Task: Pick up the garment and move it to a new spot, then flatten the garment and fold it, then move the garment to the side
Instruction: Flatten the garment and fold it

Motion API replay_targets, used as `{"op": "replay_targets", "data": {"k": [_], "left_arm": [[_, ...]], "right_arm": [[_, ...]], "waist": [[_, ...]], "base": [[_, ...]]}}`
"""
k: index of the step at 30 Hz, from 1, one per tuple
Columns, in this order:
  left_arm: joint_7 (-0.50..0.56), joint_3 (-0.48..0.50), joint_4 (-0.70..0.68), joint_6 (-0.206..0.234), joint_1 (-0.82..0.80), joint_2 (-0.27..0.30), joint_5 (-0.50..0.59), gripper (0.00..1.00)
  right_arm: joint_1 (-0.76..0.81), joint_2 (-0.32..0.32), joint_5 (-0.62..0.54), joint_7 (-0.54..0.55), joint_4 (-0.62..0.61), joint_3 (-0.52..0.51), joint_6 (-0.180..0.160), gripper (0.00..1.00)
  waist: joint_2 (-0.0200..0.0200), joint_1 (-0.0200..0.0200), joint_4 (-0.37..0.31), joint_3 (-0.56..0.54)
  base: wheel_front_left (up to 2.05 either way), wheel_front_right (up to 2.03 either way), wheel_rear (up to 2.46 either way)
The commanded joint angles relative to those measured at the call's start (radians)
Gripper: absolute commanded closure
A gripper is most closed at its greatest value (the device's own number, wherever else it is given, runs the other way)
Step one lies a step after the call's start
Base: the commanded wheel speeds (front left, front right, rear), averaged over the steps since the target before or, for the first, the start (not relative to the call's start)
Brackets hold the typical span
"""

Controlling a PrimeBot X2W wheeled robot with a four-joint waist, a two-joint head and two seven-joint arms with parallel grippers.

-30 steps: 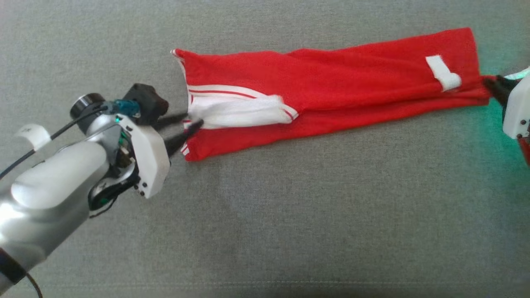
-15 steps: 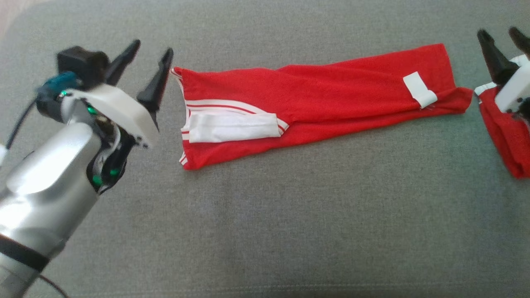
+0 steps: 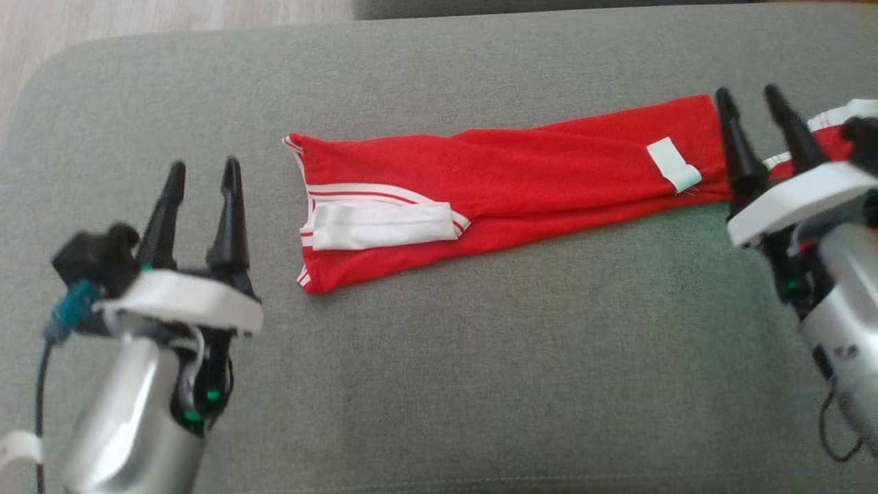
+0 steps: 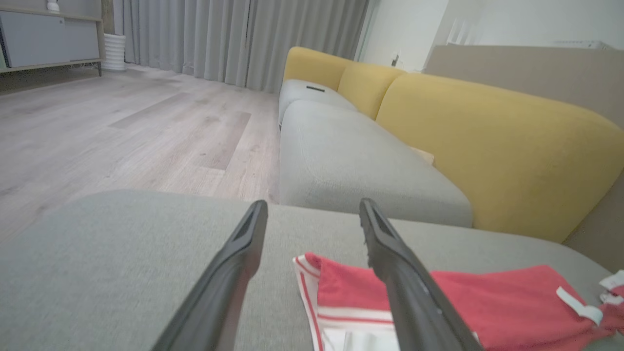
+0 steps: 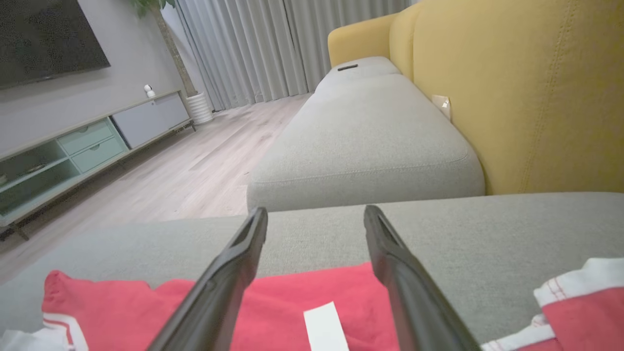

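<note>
Red jersey (image 3: 549, 171) lies flat; left gripper (image 3: 204, 163) and right gripper (image 3: 746, 91) hover spread, empty. At 3 o'clock, a closing grab might snag the neighbouring red cloth (image 5: 585, 317) too.

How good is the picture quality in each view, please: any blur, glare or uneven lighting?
Head view: soft, even light; the garment is sharp, with a bright sheen on the left forearm. Left wrist view: the fingers of the left gripper are soft low down, the yellow sofa back clearer. Right wrist view: even daylight, no glare.
</note>
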Motion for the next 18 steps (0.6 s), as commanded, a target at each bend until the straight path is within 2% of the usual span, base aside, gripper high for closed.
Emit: {"op": "replay_targets", "data": {"k": [1,5,10,18], "left_arm": [[-0.005,0.055,-0.036,-0.006,-0.040,0.019,0.016,0.00],[-0.005,0.114,-0.031,-0.063,0.006,-0.034,0.113,0.00],[-0.005,0.179,-0.022,-0.127,0.005,-0.092,0.185,0.00],[-0.005,0.225,0.009,-0.193,-0.024,-0.154,0.250,0.00]], "right_arm": [[0.012,0.000,-0.015,-0.011,-0.025,-0.004,-0.001,0.00],[0.047,0.039,-0.097,-0.013,-0.031,-0.066,-0.001,0.00],[0.059,0.069,-0.178,-0.013,-0.028,-0.153,-0.001,0.00],[-0.014,0.125,-0.281,0.045,0.197,-0.315,-0.001,0.00]], "waist": [[-0.0001,0.0002,-0.001,-0.001],[-0.0001,0.0002,0.003,0.007],[-0.0001,0.0002,0.014,0.029],[-0.0001,0.0002,0.040,0.080]], "base": [[0.00,0.00,0.00],[0.00,0.00,0.00],[0.00,0.00,0.00],[0.00,0.00,0.00]]}}
